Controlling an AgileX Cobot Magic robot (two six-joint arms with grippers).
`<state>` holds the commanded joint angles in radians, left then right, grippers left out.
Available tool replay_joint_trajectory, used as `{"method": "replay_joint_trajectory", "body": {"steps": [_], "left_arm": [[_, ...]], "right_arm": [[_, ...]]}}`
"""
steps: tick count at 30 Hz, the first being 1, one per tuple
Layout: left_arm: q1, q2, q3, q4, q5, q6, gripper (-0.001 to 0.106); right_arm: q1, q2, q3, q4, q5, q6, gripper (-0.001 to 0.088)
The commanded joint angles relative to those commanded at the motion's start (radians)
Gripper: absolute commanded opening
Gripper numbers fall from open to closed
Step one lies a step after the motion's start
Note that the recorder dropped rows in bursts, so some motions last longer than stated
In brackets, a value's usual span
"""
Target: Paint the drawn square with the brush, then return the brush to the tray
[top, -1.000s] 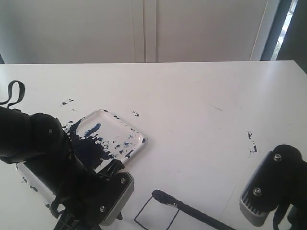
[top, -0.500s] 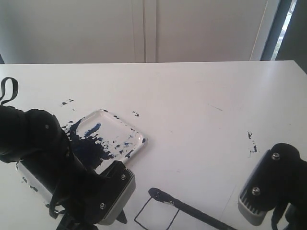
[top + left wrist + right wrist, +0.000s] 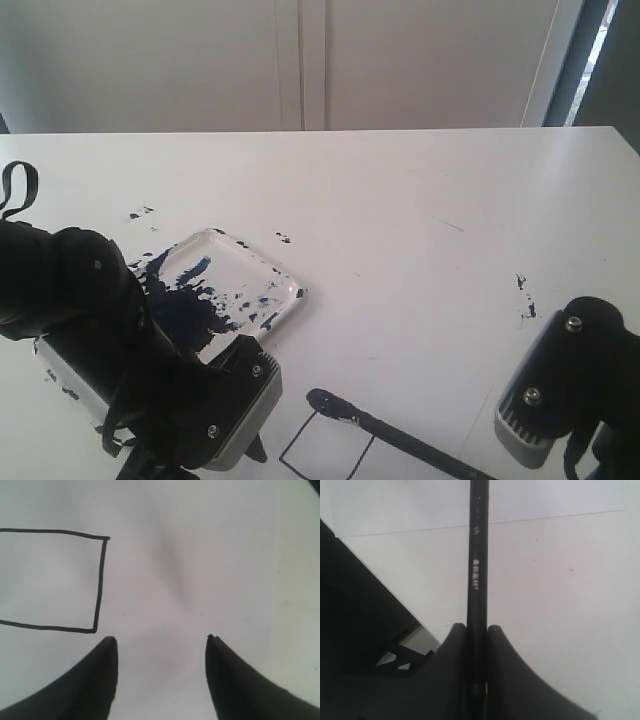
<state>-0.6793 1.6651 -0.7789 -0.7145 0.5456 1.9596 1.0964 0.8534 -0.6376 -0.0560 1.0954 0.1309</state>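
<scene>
Two tools show on my feeds. My right tool (image 3: 476, 627) is clamped on the black handle of the brush (image 3: 400, 440), whose dark tip sits at the far edge of the drawn square (image 3: 325, 452); I cannot tell if it touches the desk (image 3: 420, 200). Inside, the square is white. My left tool (image 3: 160, 639) hangs with fingers apart, gripping nothing, just beside the square. Paint-smeared, the tray (image 3: 292, 290) lies near, partly behind the left arm.

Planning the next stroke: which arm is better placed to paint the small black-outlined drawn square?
Right. The right gripper holds the long black-handled brush, its tip beside the drawn square; the left gripper is open and empty.
</scene>
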Motion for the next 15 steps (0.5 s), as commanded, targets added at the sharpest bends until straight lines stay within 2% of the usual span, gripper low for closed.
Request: {"method": "replay_joint_trajectory", "body": {"steps": [5, 15], "left_arm": [[0.0, 0.0, 0.0, -0.002, 0.0, -0.05, 0.068], [0.0, 0.058, 0.0, -0.017, -0.033, -0.053, 0.067]], "right_arm": [[0.0, 0.0, 0.0, 0.0, -0.002, -0.002, 0.0], [0.0, 0.0, 0.0, 0.0, -0.001, -0.003, 0.0]]}}
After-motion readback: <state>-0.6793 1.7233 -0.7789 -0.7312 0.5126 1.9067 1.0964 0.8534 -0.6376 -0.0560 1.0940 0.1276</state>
